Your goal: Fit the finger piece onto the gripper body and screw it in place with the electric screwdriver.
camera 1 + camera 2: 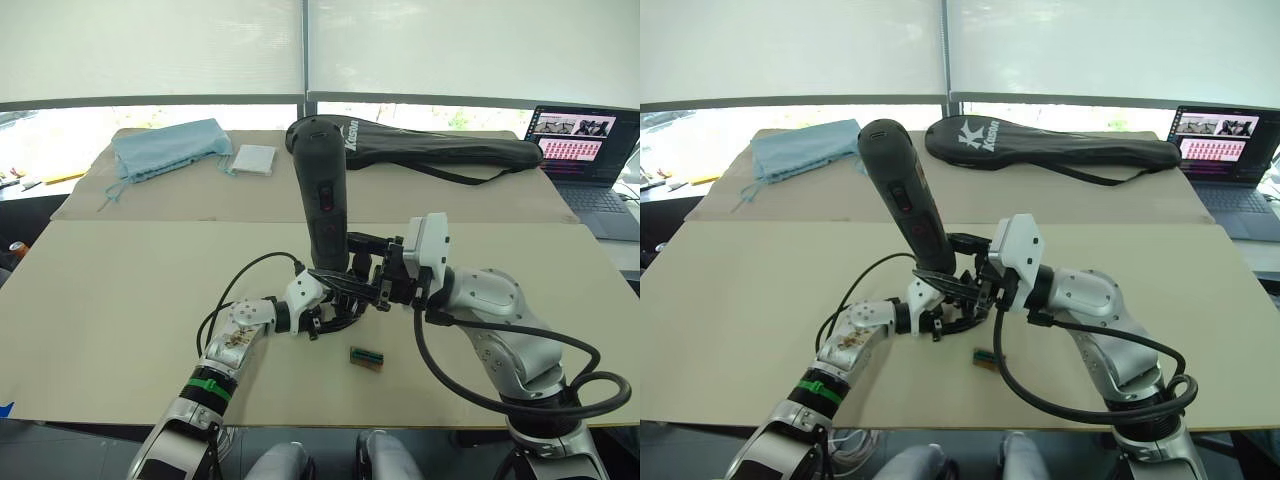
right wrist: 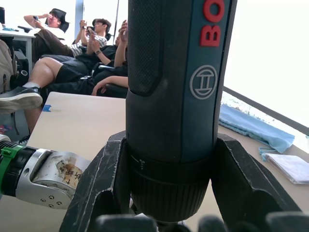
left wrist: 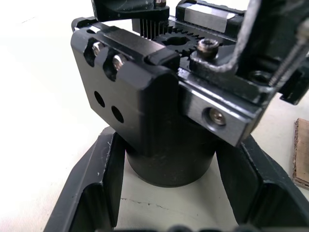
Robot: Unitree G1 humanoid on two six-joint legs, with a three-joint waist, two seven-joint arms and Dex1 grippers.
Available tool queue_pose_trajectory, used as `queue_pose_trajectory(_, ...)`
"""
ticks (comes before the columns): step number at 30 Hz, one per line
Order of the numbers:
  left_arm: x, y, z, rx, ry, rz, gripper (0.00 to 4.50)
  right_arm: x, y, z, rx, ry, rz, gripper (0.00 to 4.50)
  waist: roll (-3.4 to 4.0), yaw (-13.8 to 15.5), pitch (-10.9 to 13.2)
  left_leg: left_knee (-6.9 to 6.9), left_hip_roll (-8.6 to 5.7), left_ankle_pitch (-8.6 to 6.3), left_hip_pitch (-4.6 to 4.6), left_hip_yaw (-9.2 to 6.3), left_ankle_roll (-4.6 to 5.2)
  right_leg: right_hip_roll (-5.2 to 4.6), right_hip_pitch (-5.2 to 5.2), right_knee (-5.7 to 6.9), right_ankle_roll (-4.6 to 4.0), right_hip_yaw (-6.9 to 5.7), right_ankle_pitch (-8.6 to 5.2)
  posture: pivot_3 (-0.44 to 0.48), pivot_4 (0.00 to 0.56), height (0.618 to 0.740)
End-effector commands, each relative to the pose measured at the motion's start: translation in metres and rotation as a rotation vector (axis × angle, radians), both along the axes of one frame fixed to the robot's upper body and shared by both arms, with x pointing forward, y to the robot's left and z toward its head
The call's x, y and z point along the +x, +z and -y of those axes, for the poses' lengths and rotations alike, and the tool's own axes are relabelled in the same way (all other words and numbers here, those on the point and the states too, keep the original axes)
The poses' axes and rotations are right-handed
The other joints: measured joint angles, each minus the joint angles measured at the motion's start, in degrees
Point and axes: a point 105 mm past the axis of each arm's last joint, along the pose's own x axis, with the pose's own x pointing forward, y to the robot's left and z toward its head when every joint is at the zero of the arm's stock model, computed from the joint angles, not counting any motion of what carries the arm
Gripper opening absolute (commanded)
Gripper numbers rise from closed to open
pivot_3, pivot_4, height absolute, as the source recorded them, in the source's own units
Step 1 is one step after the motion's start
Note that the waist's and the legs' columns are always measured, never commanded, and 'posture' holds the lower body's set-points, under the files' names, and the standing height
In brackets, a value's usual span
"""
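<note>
So the right gripper (image 1: 372,282) is clamped round the screwdriver (image 1: 322,190), whose bit sits over the body (image 3: 159,121) that the left gripper (image 1: 330,312) pinches, so keep it plumb.

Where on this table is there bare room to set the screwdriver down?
Bare room: the near board to the left arm's left, and the strip between the right arm and the laptop. Crowded: the centre, around both hands, gripper body, electric screwdriver and small part.
</note>
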Motion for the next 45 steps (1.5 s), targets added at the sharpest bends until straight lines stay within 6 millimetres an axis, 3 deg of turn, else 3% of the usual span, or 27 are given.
queue_pose_trajectory(1, -0.007, -0.020, -0.001, 0.053, -0.002, -0.071, 2.26, -0.004, 0.015, 0.003, 0.037, -0.001, 0.075, 1.93, 0.00, 0.0, 0.0, 0.00, 0.00, 0.00, 0.00, 0.00, 0.00, 0.00, 0.00, 0.00, 0.00, 0.00, 0.00, 0.000, 0.150, 0.740)
queue_pose_trajectory(24, -0.007, -0.021, -0.001, 0.050, -0.002, -0.074, 2.26, -0.001, 0.009, 0.002, 0.023, -0.015, 0.056, 1.93, 0.00, 0.0, 0.0, 0.00, 0.00, 0.00, 0.00, 0.00, 0.00, 0.00, 0.00, -0.01, 0.00, 0.00, 0.00, 0.000, 0.150, 0.740)
queue_pose_trajectory(45, -0.007, -0.021, -0.001, 0.052, -0.003, -0.072, 2.26, 0.022, -0.014, 0.013, 0.063, -0.169, -0.155, 1.93, 0.02, 0.0, -0.1, 0.00, 0.00, 0.00, 0.02, 0.00, 0.00, 0.00, 0.02, 0.00, 0.00, 0.04, 0.00, 0.000, 0.150, 0.740)
